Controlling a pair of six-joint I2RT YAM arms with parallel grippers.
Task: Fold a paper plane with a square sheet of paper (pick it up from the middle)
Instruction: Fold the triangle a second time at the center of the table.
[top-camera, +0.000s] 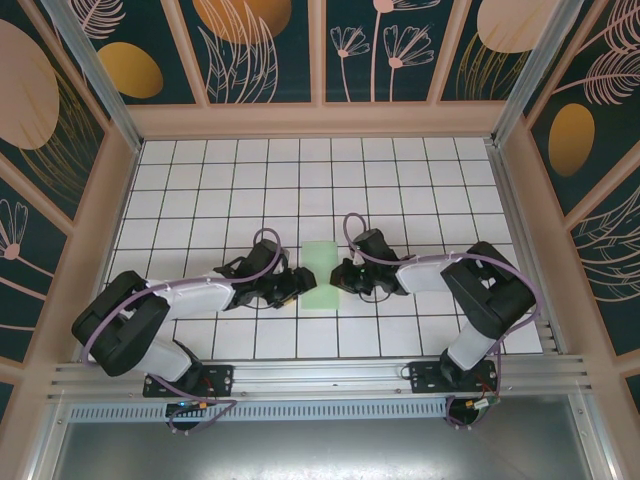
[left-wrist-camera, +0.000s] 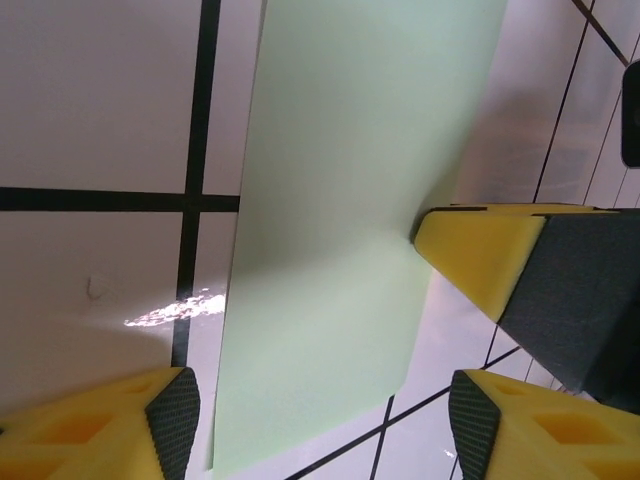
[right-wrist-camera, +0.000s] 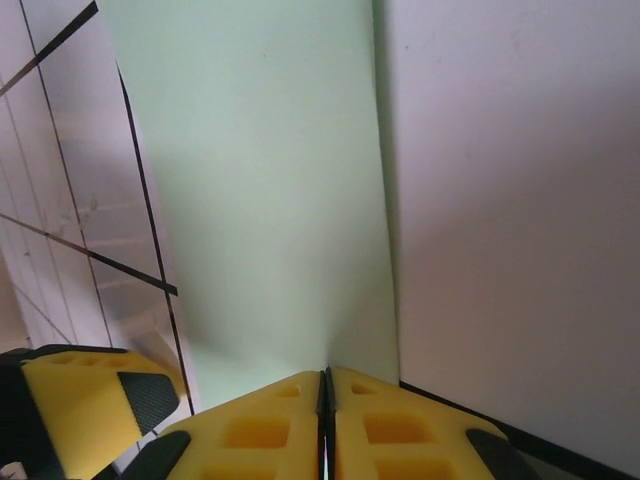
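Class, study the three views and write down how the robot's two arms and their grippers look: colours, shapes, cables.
The left arm and right arm each have bulky black joint housings joined by a glossy white link. A lilac cable loops along each arm. The left gripper and right gripper carry wedge-shaped yellow fingers with moulded pockets and dark grey textured pads.

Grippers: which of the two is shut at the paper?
The right gripper: its yellow fingers meet at the edge of the green sheet. The left gripper stands open, the sheet lying between its jaws.
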